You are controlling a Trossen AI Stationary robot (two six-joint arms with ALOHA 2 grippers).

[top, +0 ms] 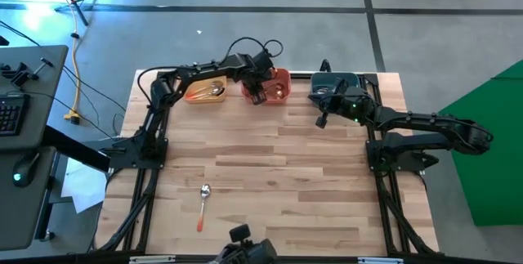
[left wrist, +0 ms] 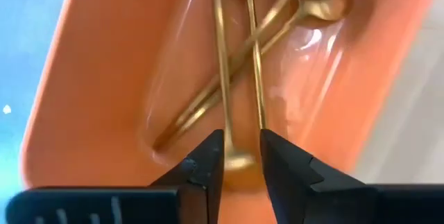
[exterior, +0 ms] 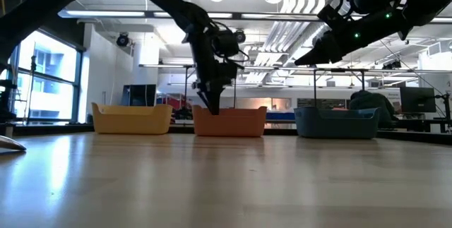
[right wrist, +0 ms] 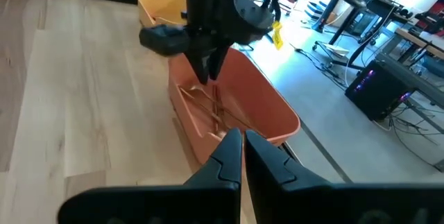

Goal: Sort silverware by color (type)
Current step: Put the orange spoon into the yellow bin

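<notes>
Three square bins in a row along the far edge of the wooden table (top: pixel 270 149): yellow bin (top: pixel 205 91) toward the far left corner, red-orange bin (top: pixel 276 85) at mid-edge, teal bin (top: pixel 337 82) toward the far right corner. All smooth, glossy plastic with rounded corners and low walls; tabletop of pale planks, framed by dark rails.

Left gripper (top: pixel 260 92) poised over the red-orange bin, pointing straight down, its arm crossing above the yellow bin and partly hiding it. Jaws narrowly parted, holding nothing; dark wedge-shaped fingertips (left wrist: pixel 208 160) at about the height of the bin's rim.

Gold spoons (left wrist: pixel 239 64) in the red-orange bin: at least three, thin metallic stems crossed over one another, one stem running down between the fingertips. Exact count not clear. Further spoons (top: pixel 214 92) in the yellow bin, number not discernible.

Right gripper (top: pixel 322 118) raised above the table just before the teal bin, fingers closed together, empty. Teal bin partly masked by this arm, contents not clear.

One lone spoon (top: pixel 203 205) flat near the near edge, left of centre, well apart from the bins: silver bowl, red-orange handle.

Desk with keyboard (top: pixel 10 115) beside the table's left edge.
</notes>
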